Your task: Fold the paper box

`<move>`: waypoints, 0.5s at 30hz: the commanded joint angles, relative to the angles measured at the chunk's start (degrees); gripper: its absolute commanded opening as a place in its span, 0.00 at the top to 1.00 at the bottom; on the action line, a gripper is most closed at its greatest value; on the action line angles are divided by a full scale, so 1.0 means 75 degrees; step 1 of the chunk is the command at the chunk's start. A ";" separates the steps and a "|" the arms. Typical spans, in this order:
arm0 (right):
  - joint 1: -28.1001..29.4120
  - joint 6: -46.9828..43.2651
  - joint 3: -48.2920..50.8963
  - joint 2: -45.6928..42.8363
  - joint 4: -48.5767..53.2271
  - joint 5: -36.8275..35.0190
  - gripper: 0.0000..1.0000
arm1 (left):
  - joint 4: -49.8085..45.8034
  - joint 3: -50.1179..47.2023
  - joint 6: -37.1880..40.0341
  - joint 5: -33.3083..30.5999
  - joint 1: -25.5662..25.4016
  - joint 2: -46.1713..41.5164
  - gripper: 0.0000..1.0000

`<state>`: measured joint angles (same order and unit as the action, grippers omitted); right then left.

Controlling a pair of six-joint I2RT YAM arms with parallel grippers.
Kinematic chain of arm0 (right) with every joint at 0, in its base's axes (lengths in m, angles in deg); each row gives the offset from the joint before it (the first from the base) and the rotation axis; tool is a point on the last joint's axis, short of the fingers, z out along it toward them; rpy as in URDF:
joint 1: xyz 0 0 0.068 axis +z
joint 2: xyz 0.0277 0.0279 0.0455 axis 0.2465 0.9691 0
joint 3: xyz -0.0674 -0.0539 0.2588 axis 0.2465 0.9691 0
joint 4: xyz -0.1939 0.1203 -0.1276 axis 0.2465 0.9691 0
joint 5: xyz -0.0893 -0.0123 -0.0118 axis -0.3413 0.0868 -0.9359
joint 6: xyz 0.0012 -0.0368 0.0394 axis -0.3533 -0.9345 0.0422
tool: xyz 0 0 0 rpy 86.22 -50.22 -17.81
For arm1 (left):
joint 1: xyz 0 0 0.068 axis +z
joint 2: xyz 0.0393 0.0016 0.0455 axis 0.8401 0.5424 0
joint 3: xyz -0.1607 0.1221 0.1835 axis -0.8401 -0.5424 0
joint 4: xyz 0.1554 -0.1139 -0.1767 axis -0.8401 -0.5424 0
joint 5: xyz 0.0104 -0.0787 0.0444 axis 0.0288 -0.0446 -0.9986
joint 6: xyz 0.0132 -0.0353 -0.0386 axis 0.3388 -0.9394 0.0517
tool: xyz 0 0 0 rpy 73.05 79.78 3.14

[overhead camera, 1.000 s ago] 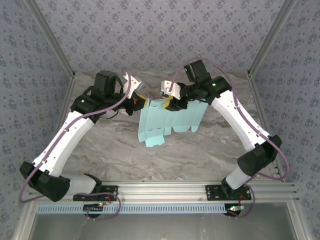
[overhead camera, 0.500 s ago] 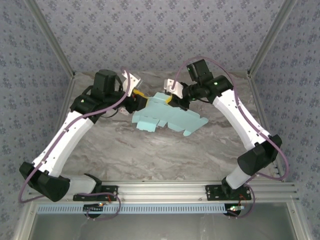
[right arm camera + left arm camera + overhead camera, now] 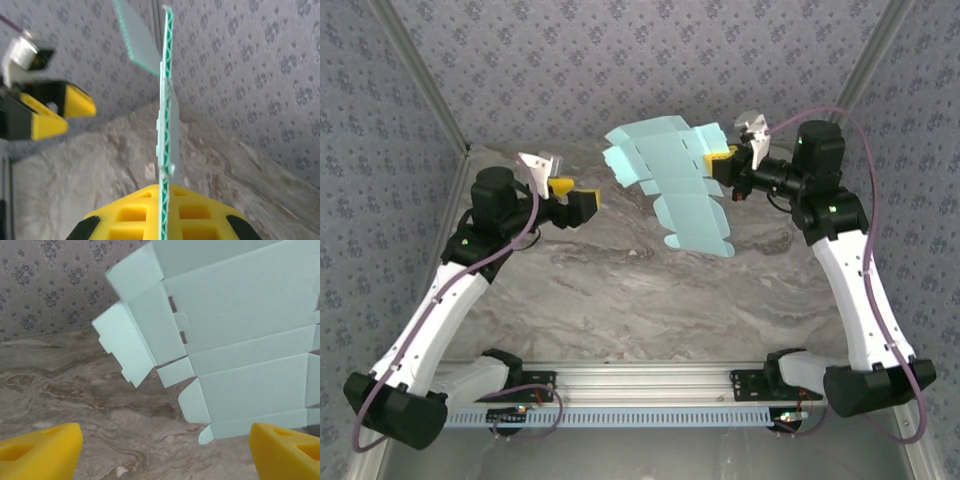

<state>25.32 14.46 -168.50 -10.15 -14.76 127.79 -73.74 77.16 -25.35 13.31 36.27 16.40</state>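
Note:
The paper box (image 3: 675,175) is a flat light blue die-cut sheet with flaps, held up in the air over the back of the table. My right gripper (image 3: 722,165) is shut on its right edge. In the right wrist view the sheet (image 3: 164,125) stands edge-on, clamped between the yellow fingers (image 3: 125,215). My left gripper (image 3: 578,198) hangs to the left of the sheet, apart from it and open. In the left wrist view its yellow fingertips (image 3: 40,450) stand wide with only the table between them, and the sheet (image 3: 240,335) is ahead at the upper right.
The marble table (image 3: 620,290) lies below. A tiny white tag (image 3: 149,171) lies on it under the left gripper. Patterned walls (image 3: 620,60) close the back and sides, and a metal rail (image 3: 640,380) runs along the near edge.
The left gripper has opened, let go of the sheet and drawn back to the left. The right arm has lifted the sheet up and to the right.

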 commanded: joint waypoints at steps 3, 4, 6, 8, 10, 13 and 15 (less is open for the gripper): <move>-0.0066 0.2083 0.0303 -0.0393 -0.1733 0.0379 0.98 | 0.1700 0.0076 -0.1217 0.0975 0.0361 0.0412 0.12; -0.0061 0.2256 0.0317 -0.0442 -0.1909 0.0466 0.98 | 0.1761 0.0147 -0.1346 0.0987 0.0441 0.0501 0.12; -0.0056 0.2587 0.0316 -0.0488 -0.2167 0.0525 0.98 | 0.1939 0.0246 -0.1536 0.1084 0.0571 0.0671 0.11; -0.0052 0.2831 0.0349 -0.0536 -0.2413 0.0560 0.98 | 0.2335 0.0258 -0.1734 0.1393 0.0645 0.0822 0.10; -0.0052 0.3094 0.0419 -0.0564 -0.2710 0.0638 0.98 | 0.2671 0.0342 -0.1865 0.1685 0.0649 0.0971 0.08; -0.0027 0.3459 0.0555 -0.0611 -0.3158 0.0690 0.98 | 0.3323 0.0450 -0.2173 0.2222 0.0652 0.1258 0.08; -0.0016 0.3645 0.0650 -0.0636 -0.3407 0.0678 0.98 | 0.3625 0.0593 -0.2345 0.2397 0.0652 0.1444 0.08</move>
<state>25.21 36.95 -164.43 -13.54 -34.28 131.24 -54.68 78.03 -39.58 26.20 41.01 26.28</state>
